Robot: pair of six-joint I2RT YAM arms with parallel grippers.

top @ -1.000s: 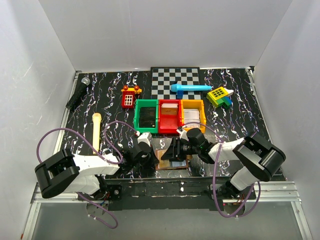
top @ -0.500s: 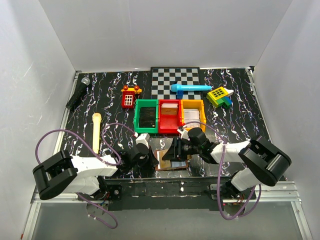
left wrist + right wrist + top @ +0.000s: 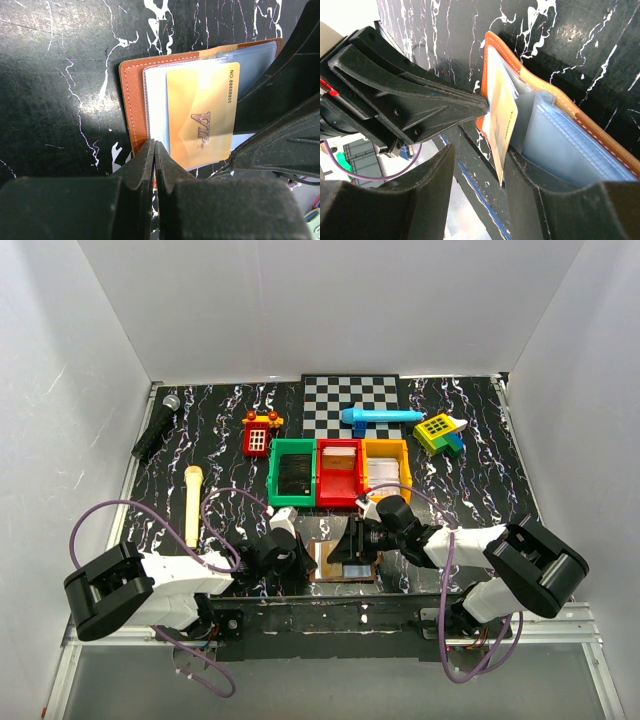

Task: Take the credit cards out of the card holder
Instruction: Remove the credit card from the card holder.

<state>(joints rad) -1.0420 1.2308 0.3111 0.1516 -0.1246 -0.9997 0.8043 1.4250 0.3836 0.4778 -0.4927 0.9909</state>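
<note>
Brown leather is seen on the holder (image 3: 132, 105), which lies open and flat on the counter (image 3: 60, 75) close to its near edge, between the two arms. Its long axis runs left to right.

The left pincer (image 3: 154, 150) is closed, fingers together, with the tips bearing on the holder's left edge. Whether the cover is nipped between them cannot be told.

The gold card (image 3: 202, 120) is tilted up out of the clear sleeves. It is straddled by the right pincer (image 3: 480, 167), whose fingers stand apart with the card's free edge in the gap, close to one finger. No clamping is seen. The right arm is therefore judged the nearer one for the pull.

The card's long axis is judged to cross the holder's.

- Left: blocked by the left pincer.
- Far: the red bin (image 3: 338, 502) stands just beyond the holder.
- Near: the counter ends.
- Right and upward: open room is available, and withdrawal is best directed there once the fingers are closed.
</note>
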